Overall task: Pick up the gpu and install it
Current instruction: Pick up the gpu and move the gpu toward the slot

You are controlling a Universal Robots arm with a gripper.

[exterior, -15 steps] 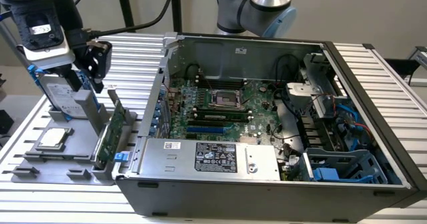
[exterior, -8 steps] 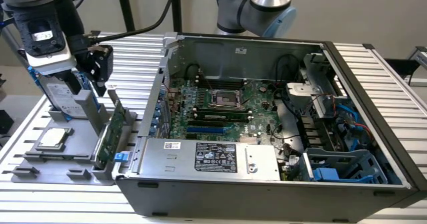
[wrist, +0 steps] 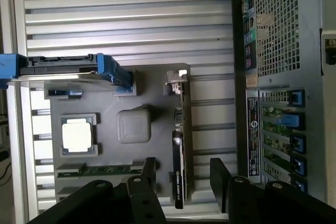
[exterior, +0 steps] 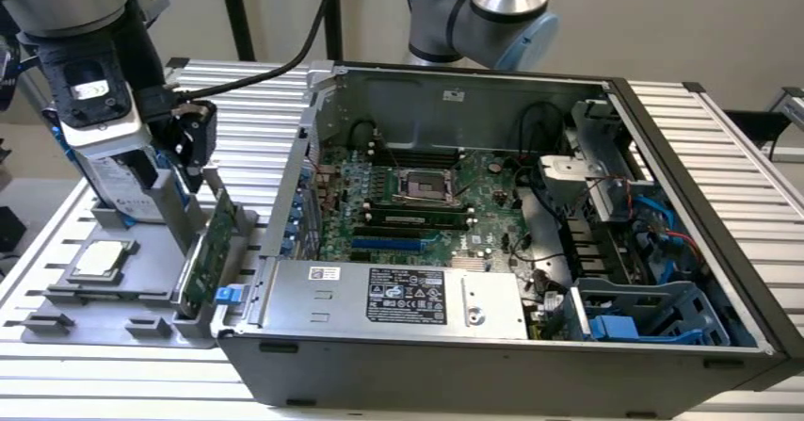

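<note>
Pick step: black gripper (wrist: 182,167) spread over thin green-and-black gpu (wrist: 178,145) standing in grey plastic tray (wrist: 152,90), ungrasped; closing needs jaws centred on card.

The ribbed metal surface (exterior: 703,129) carries two things. A grey moulded holder tray (wrist: 107,156) sits toward the exterior view's left, and a large open computer case (exterior: 503,364) lies just beside it, toward the right.
</note>
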